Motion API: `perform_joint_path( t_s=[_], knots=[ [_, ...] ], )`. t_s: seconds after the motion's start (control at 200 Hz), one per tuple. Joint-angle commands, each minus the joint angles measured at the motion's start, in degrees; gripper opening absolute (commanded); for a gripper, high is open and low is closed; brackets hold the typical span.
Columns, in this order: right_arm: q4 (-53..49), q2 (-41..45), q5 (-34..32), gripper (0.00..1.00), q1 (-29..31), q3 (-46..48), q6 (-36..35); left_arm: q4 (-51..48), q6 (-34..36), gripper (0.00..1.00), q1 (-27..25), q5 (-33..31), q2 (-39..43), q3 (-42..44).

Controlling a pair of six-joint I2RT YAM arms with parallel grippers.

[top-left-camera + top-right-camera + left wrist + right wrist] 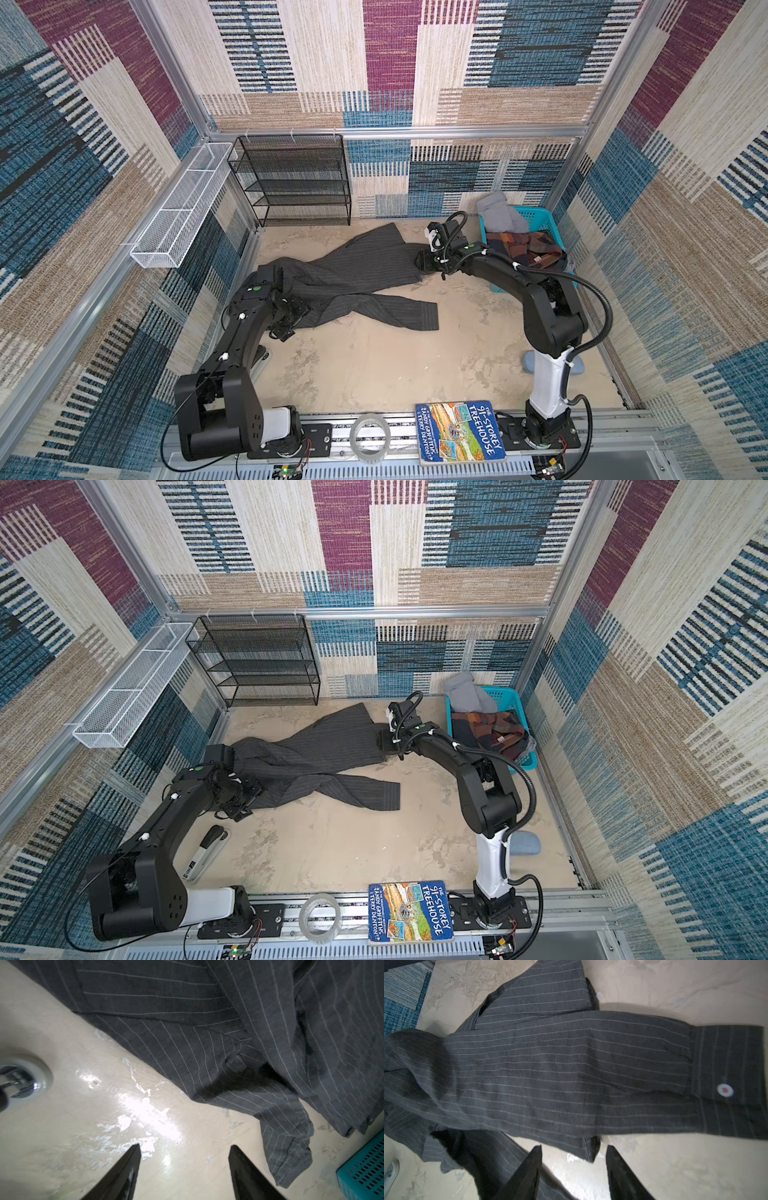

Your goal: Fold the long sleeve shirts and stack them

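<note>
Left pincer (pixel 185 1145) gapes just short of shirt (pixel 187 1053) — right pincer (pixel 574 1146) gapes at its edge.

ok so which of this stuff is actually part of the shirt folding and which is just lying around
job:
pinstripe shirt
teal basket, probably, holding more clothes

lying about:
book
tape roll
stapler
black mesh shelf
white wire tray

We see a sleeve (pixel 571 1068) of the shirt (pixel 436 1059) flat on the table (pixel 675 1167), its button (pixel 724 1090) showing. Our gripper (pixel 574 1148) stands with jaws apart.
</note>
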State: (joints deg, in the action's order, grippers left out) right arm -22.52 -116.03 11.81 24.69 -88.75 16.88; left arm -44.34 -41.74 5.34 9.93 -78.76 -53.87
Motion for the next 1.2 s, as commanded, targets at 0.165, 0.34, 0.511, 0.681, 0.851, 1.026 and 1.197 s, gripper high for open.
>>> perform_joint_path(
  t_s=[0.165, 0.34, 0.511, 0.681, 0.851, 1.026, 1.197],
  knots=[
    [-2.24, -8.77, 2.36, 0.52, 0.46, -9.05, -1.59, 8.79, -5.28, 0.72, -5.10, 0.48, -8.13, -0.74],
    [-2.79, -8.43, 1.22, 0.52, 0.97, -7.55, -1.56, 12.82, -8.40, 0.72, -7.55, 3.00, -9.85, 2.19],
    [-1.43, -4.72, 0.46, 0.53, 0.98, -3.22, -1.20, 16.47, -12.09, 0.74, -9.78, 3.78, -7.85, 6.17],
    [-0.87, -2.98, 1.34, 0.52, 0.98, -1.21, -0.97, 20.46, -16.11, 0.75, -9.92, 0.52, -5.88, 9.55],
    [-1.08, -2.28, 1.61, 0.51, 0.98, -1.07, -1.57, 20.86, -19.72, 0.75, -10.09, -5.63, -1.40, 11.60],
    [-0.94, -2.55, 1.76, 0.50, 1.00, -1.48, -1.59, 22.31, -23.53, 0.74, -10.02, -9.45, 2.29, 14.29],
    [-1.53, -2.70, -0.59, 0.49, 0.98, -2.67, -1.61, 27.27, -26.70, 0.61, -10.09, -7.87, -2.02, 15.21]
  ],
)
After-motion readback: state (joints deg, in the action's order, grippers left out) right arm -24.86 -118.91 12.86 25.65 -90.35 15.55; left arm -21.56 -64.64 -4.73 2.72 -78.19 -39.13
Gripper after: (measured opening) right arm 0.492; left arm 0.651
